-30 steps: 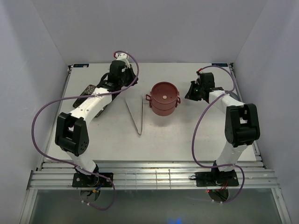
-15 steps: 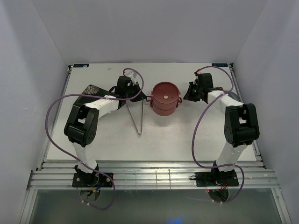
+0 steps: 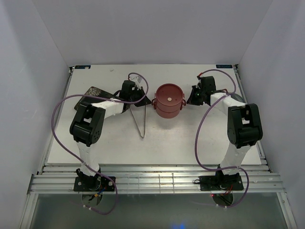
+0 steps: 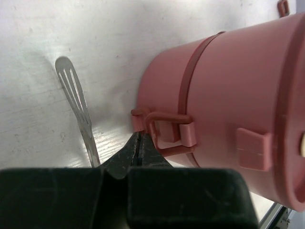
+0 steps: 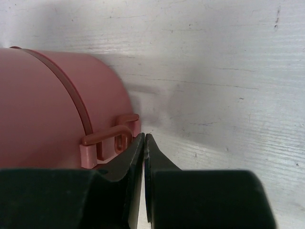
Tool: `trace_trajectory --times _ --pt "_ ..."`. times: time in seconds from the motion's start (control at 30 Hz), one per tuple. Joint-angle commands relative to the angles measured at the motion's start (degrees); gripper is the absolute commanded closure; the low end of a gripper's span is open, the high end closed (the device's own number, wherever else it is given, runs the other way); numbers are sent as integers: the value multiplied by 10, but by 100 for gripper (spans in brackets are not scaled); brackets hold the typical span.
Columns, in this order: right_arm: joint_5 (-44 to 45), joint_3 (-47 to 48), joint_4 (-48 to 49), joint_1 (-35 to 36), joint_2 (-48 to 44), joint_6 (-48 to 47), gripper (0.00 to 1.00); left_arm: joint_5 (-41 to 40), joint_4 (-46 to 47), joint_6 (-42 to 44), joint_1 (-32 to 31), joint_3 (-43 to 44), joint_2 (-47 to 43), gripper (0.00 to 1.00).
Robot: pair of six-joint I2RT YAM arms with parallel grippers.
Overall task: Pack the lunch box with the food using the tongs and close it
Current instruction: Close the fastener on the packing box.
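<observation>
The dusty-red lunch box [image 3: 168, 101] stands stacked on the table with its lid on; no food shows in any view. My left gripper [image 3: 148, 101] is shut and empty, its tips [image 4: 140, 138] touching the box's left side handle [image 4: 167, 130]. At the other side, my right gripper [image 3: 190, 98] is also shut on nothing, its tips [image 5: 144, 139] just beside the right handle [image 5: 108, 135]. The silver tongs [image 3: 139, 119] lie in a V on the table left of the box, and one slotted arm [image 4: 73, 93] shows in the left wrist view.
A dark patterned square plate [image 3: 90, 91] lies at the left, partly under the left arm. White walls close in the table [image 3: 190, 143] on three sides.
The left arm has swung right from over the plate until its gripper reached the box's left handle. The right gripper has edged slightly closer to the right handle. The box has not moved.
</observation>
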Motion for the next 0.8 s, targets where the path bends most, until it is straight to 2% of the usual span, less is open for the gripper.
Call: trace_trajectory --times 0.0,0.77 --pt "-3 7 -1 8 5 -10 92 17 17 -4 -5 9 1 100" --pt "9 33 -9 31 28 -26 92 22 41 -3 -14 13 17 100"
